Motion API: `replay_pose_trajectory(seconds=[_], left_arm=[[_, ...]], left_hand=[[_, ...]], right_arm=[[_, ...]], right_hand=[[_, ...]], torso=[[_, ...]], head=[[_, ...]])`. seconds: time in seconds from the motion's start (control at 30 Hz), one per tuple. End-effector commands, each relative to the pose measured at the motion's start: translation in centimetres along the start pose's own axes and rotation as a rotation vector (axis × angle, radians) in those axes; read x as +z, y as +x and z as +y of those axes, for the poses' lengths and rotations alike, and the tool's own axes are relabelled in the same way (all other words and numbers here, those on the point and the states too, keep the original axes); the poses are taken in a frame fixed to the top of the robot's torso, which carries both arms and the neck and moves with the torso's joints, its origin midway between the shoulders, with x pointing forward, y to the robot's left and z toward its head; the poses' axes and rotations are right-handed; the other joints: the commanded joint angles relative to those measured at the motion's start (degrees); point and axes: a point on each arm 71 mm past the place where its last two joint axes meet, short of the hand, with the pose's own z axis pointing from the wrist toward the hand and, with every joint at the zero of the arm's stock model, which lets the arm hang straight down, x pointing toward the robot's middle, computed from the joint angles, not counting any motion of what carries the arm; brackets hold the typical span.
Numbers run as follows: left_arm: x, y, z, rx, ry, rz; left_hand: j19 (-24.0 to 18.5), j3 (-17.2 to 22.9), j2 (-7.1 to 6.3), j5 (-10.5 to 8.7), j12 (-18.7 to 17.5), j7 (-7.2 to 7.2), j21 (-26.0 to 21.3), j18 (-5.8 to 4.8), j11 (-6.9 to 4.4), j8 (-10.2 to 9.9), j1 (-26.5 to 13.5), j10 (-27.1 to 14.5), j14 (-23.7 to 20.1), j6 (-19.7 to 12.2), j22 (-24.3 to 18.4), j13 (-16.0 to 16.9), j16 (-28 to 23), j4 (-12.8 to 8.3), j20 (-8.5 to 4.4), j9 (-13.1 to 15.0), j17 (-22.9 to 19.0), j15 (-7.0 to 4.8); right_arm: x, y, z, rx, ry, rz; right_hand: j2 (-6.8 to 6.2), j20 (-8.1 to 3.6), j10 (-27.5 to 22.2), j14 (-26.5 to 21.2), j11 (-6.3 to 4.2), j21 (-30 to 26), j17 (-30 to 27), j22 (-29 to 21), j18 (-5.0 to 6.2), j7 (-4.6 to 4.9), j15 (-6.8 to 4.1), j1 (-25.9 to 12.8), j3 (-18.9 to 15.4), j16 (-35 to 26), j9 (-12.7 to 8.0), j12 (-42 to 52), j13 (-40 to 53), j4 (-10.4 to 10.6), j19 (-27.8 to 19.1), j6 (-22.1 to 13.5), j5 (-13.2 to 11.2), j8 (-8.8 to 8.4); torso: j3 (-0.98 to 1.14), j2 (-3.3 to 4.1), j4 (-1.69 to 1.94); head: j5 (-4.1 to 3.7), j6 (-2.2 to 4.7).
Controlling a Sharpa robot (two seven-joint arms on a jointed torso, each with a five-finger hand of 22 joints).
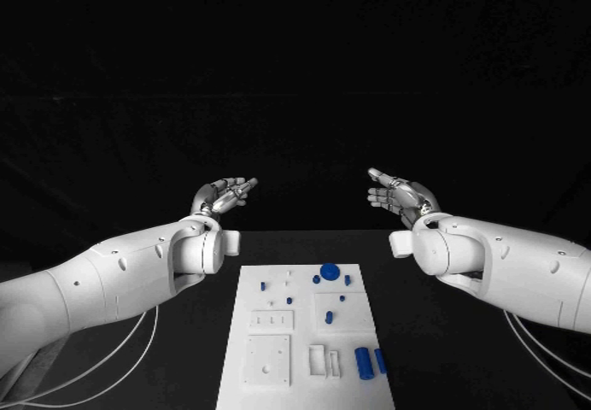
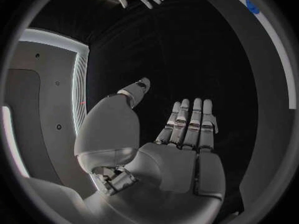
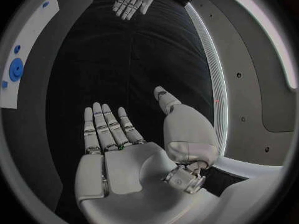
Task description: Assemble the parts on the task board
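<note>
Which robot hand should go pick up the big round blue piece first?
Probably the right hand. The big round blue disc sits toward the right side of the white task board, slightly nearer that arm. Both the right and the left hand hover open and empty beyond the board, so it's close.

left hand [image 1: 223, 195]: raised beyond the far left corner of the task board [image 1: 247, 376], holding nothing
right hand [image 1: 403, 195]: raised beyond the far right corner, level with the left hand and well apart from it
task board: on the table [image 1: 456, 359], nearer the robot than both hands, between the two arms
parts [image 1: 330, 272]: on the board, below and in front of both hands
</note>
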Motion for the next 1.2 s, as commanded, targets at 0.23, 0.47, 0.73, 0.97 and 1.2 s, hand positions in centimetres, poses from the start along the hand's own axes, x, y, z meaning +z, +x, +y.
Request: replay_pose_trajectory(seconds=[0.23, 0.47, 0.73, 0.97, 1.2], left_arm=[[2.2, -0.1, -0.8, -0.02, -0.079, 0.109], [1.4, -0.8, -0.8, -0.002, -0.058, 0.131], [0.1, -1.0, -1.3, 0.029, -0.006, 0.18], [-1.6, -0.9, -2.9, 0.047, 0.03, 0.24], [-3.8, -0.8, -3.6, 0.029, 0.034, 0.308]], left_hand=[[0.5, 0.4, -0.13, 0.34, 0.3, 0.08, 0.4, -0.86, 0.18, 0.4, 1.1, 0.7, 0.5, 0.5, 1.9, 0.1, 0.4, 0.2, 0.06, 0.4, 0.4, 0.05], [0.4, 0.1, 0.11, 0.34, 0.5, 0.65, 0.8, -0.86, 0.51, 0.8, 1.6, 1.3, 0.6, 1.0, 1.9, 0.2, 0.6, 0.4, -0.02, 0.7, 0.6, 0.14], [7.7, -2.7, 4.7, 1.52, 3.6, 3.51, 5.0, 1.43, 2.86, 3.3, 6.2, 10.0, 9.5, 8.0, 1.5, 1.4, 5.3, -4.9, -1.91, 1.3, 2.3, 0.86], [11.5, -2.9, 6.48, 2.55, 5.1, 3.8, 6.8, 3.06, 2.92, 3.8, 7.8, 14.6, 15.5, 11.6, 1.8, 1.8, 8.0, -8.4, -2.52, 1.0, 2.9, -0.21], [13.2, -2.6, 7.5, 3.14, 3.8, 3.52, 7.9, 2.58, 2.79, 2.4, 6.3, 17.1, 17.2, 14.0, 1.5, 0.8, 8.3, -14.1, -3.45, -0.6, 2.4, -0.92]], right_arm=[[1.5, -0.5, 0.6, -0.043, 0.145, 0.233], [2.6, -0.3, 1.7, -0.475, -0.04, 0.204], [2.9, 0.9, 2.4, -0.837, -0.21, 0.234], [2.9, 3.6, 2.6, -1.073, -0.325, 0.305], [2.8, 5.9, 2.4, -1.273, -0.391, 0.346]], right_hand=[[0.43, -0.01, 1.1, 0.8, 0.33, 0.4, 0.4, 1.8, 1.0, 6.76, 0.36, 3.0, -0.3, 0.7, 1.1, 0.2, 0.1, -1.1, 0.6, 1.3, 0.0, 1.34], [-0.04, -0.26, 6.6, 5.8, -0.02, 2.1, 1.3, 1.6, 2.14, 6.69, 0.14, 11.2, 3.1, 3.3, 1.7, 1.9, 0.7, -7.0, 5.1, 5.5, 1.5, 3.72], [-1.96, -1.19, 20.1, 24.9, -5.08, 9.2, 5.4, 1.3, 8.14, 3.53, -7.66, 15.8, 12.3, 12.7, 2.3, 7.7, 2.3, -10.9, 24.2, 17.7, 0.0, 8.31], [-2.66, -8.55, 25.9, 43.9, -9.06, 20.6, 13.4, 1.3, 8.37, 2.14, -14.15, 16.8, 13.6, 25.2, 2.0, 9.3, 3.1, -13.0, 45.4, 22.9, -0.5, 9.19], [-3.7, -14.91, 29.3, 45.9, -10.04, 36.6, 26.9, 2.0, 8.37, 1.03, -15.68, 16.7, 13.4, 43.6, 0.2, 7.4, 3.2, -13.2, 52.1, 26.4, 3.7, 7.45]], torso=[[0.0, 0.01, 0.0], [-0.04, 0.03, -0.21], [-0.09, 0.91, -0.13], [-0.28, 2.97, 0.16], [-0.31, 5.53, 1.08]], head=[[0.0, -0.01], [0.86, -0.46], [1.13, -0.08], [0.96, 0.95], [0.5, 2.27]])
